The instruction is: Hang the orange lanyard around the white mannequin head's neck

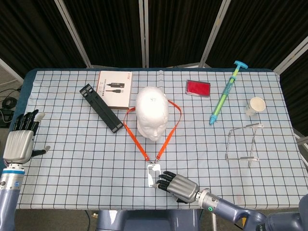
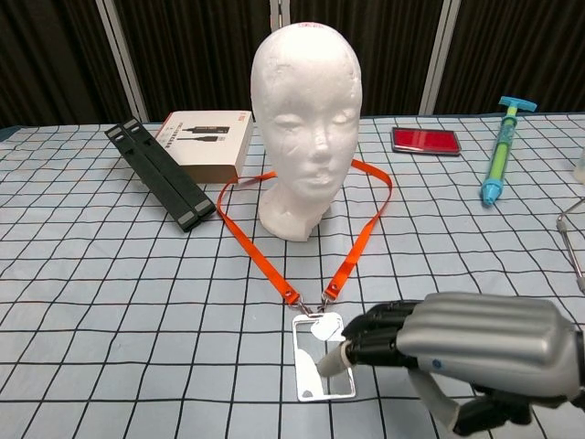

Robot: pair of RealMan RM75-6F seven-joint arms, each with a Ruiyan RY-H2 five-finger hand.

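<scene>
Chest view | matte foam mannequin head; flat woven orange lanyard looped round neck

Black curtains with pale poles are hanging behind the counter, which is wearing a blue-gridded white cloth.

Surface: a table under a blue-and-white checked cloth, dark curtains behind.
Far left: a white cable box lies near the far edge, a long black folded stand touching its left side.
Far middle: a flat red case.
Far right: a green-and-blue syringe-like pump lies aslant; a white paper cup stands by the right edge.
Right side: a thin metal stand sits nearer the front.
</scene>
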